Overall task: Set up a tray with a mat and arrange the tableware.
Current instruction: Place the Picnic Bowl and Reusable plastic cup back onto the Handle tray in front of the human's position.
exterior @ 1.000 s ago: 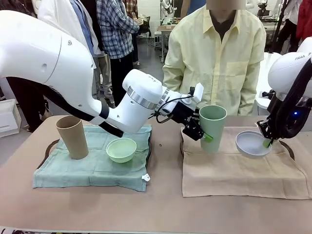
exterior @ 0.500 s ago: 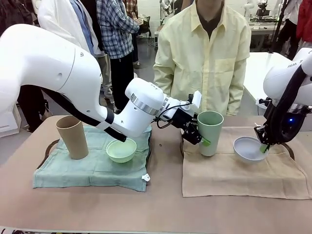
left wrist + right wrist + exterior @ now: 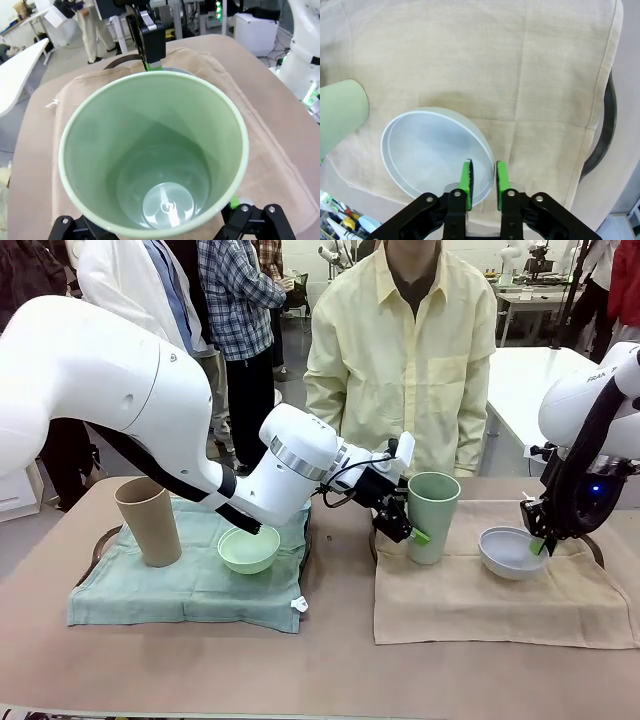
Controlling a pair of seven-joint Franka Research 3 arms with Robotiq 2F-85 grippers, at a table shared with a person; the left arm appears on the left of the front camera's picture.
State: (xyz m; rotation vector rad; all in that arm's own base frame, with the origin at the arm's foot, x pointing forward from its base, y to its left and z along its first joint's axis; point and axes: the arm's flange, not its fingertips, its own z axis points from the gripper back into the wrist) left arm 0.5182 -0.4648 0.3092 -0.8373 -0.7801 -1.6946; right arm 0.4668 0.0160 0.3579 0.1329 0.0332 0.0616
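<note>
While the left claw [image 3: 412,527] straddles the pale green tumbler [image 3: 433,517] apart, one of its fingertips shows.

A tall tan plastic tumbler [image 3: 148,521] and a small mint-green shallow bowl [image 3: 248,548] are showing against a pale teal-green cloth mat [image 3: 190,585]. A tall pale-green plastic tumbler [image 3: 432,516] and a whitish-blue shallow bowl [image 3: 511,552] are showing against a beige cloth mat [image 3: 490,595].
</note>
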